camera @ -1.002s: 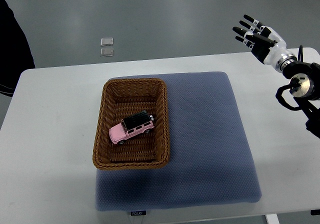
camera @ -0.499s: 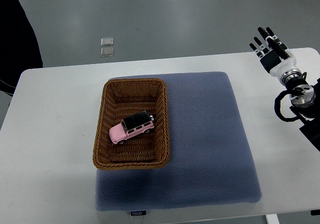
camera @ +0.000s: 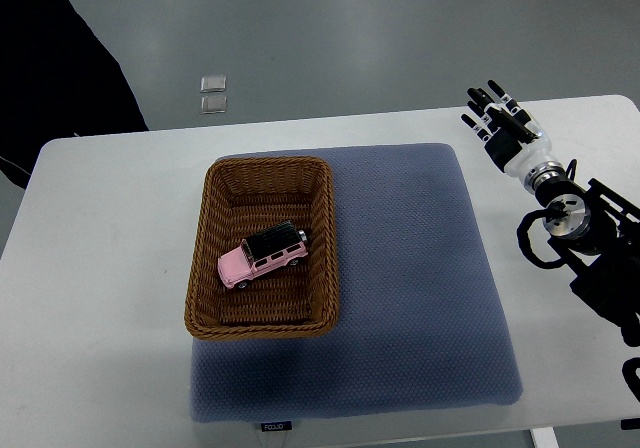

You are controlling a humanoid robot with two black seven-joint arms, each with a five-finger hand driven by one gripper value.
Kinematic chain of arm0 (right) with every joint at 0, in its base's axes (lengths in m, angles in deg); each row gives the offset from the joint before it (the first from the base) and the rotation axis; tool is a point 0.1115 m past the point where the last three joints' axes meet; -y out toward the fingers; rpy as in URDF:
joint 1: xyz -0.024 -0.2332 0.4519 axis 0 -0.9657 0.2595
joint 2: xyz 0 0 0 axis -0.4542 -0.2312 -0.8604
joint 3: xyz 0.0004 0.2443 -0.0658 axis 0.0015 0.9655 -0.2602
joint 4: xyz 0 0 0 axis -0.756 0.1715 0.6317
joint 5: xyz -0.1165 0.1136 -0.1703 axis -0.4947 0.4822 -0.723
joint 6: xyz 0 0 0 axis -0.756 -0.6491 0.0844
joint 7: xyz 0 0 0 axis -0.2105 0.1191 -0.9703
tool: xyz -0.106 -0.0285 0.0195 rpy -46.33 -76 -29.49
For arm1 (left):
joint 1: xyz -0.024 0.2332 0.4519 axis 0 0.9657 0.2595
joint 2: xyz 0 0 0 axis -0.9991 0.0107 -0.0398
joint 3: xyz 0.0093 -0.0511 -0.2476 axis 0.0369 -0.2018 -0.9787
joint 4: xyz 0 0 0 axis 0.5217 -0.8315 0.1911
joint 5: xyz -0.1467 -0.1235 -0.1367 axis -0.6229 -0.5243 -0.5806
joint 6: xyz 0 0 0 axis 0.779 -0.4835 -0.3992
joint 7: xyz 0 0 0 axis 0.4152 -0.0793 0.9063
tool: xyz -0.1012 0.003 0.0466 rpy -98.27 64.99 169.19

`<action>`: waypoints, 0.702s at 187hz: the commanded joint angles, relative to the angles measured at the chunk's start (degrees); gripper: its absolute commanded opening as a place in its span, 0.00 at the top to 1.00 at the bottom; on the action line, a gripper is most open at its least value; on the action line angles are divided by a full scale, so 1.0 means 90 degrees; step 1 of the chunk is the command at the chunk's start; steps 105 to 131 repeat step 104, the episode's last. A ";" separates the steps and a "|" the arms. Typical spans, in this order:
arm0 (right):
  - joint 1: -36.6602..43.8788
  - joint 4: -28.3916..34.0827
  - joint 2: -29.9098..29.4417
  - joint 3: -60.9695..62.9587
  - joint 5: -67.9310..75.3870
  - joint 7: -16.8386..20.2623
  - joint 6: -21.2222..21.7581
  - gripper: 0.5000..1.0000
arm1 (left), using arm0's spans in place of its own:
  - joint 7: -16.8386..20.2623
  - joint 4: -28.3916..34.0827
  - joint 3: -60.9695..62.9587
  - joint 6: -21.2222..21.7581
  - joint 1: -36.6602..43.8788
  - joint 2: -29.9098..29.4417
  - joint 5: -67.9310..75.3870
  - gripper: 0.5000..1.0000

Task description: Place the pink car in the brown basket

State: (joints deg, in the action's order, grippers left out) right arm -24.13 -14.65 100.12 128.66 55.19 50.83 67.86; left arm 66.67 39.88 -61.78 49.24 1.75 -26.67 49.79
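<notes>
The pink car (camera: 262, 254), with a black roof, lies inside the brown wicker basket (camera: 325, 228) on the left part of the blue mat. My right hand (camera: 497, 120) hovers over the table's far right, well away from the basket, its fingers spread and holding nothing. The left arm does not show.
A blue-grey padded mat (camera: 410, 278) covers the middle of the white table (camera: 100, 298). A person in dark clothing (camera: 60, 68) stands at the far left corner. Two small clear squares (camera: 213, 93) lie on the floor beyond the table.
My right hand has swung down and left, nearer the mat's right edge, fingers still spread. The person at the far left has leaned further into view. Car and basket have not moved.
</notes>
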 commanded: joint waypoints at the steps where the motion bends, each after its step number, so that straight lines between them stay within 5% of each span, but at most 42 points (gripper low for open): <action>1: -0.0001 -0.0005 -0.0062 -0.0006 -0.0279 -0.0020 -0.0032 0.19 | -0.0001 0.0000 0.0000 0.0000 -0.0001 0.0000 0.0000 0.00; 131: 0.0067 0.0064 -0.0140 0.0013 -0.0709 -0.0049 -0.0296 0.18 | -0.0001 0.0000 0.0000 0.0000 0.0009 0.0000 0.0000 0.00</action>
